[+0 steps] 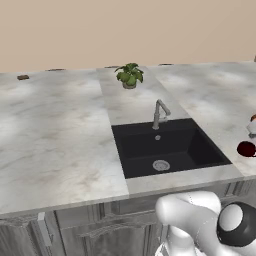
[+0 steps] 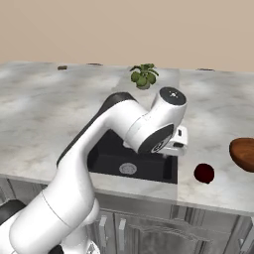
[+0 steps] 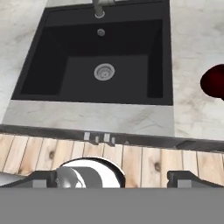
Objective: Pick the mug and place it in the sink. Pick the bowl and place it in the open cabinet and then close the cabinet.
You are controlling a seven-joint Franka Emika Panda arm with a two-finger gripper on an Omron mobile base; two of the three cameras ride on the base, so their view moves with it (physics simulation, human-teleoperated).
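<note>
Hand view: the gripper (image 3: 116, 179) hangs released above the sink (image 3: 52, 74), mug (image 3: 214, 82) on the surface (image 3: 192, 39) beside it.

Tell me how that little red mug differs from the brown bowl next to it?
The mug is small, rounded and dark red; the bowl is much wider, shallower and glossy brown. The mug sits nearer the sink; the bowl lies farther right, cut by the picture edge. Both rest on the marble counter.

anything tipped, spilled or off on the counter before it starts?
Nothing stands out. The mug sits on the counter right of the sink, the bowl further right, the plant upright behind the faucet. No spills visible; sink basin looks empty.
</note>
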